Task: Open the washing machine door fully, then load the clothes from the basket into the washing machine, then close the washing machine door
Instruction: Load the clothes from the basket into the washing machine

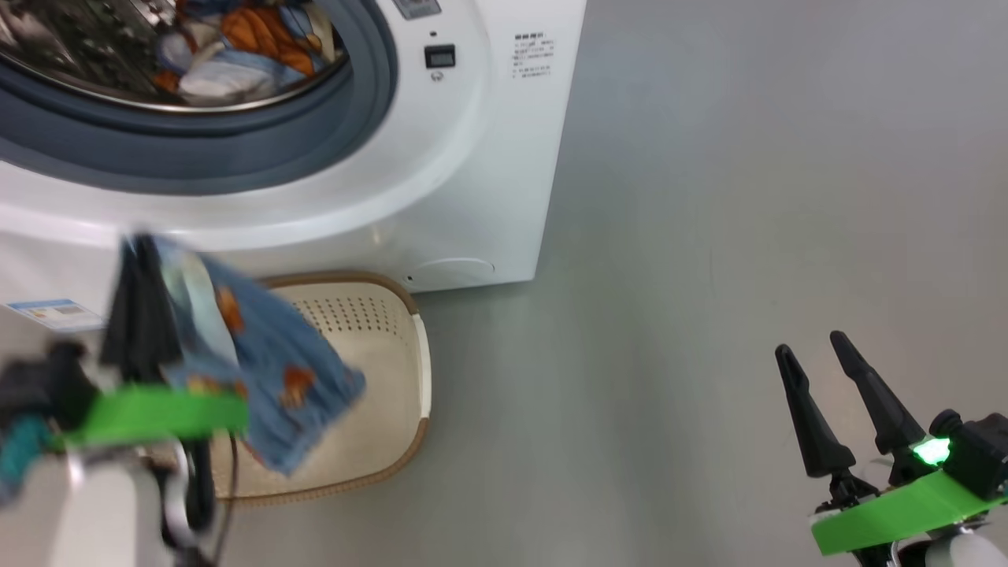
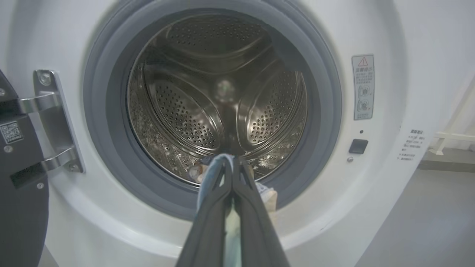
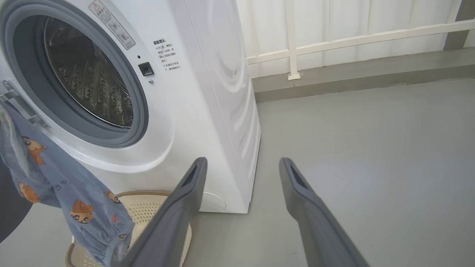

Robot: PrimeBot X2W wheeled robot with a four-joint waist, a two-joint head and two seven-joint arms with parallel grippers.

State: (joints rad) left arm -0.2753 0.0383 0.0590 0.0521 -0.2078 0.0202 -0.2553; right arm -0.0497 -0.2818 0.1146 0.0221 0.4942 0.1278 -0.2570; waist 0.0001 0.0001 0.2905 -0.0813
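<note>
The washing machine (image 1: 472, 157) stands with its drum (image 2: 222, 100) open; the black washing machine door (image 2: 18, 207) is swung out on its hinge at the left. Blue printed clothes (image 1: 236, 47) lie inside the drum. My left gripper (image 2: 232, 163) is shut on a blue garment (image 1: 268, 370) with orange cartoon figures. It holds the garment just in front of the lower gasket, and the cloth (image 3: 74, 200) hangs down over the basket (image 1: 378, 370). The basket's cream floor shows bare where it is visible. My right gripper (image 1: 811, 344) is open and holds nothing, out over the floor to the right.
Grey floor (image 1: 748, 197) spreads right of the machine. A white railing (image 3: 334, 40) and a low kerb run behind it. A blue label sticker (image 1: 55, 313) sits on the machine's lower front. The basket stands against the machine's base.
</note>
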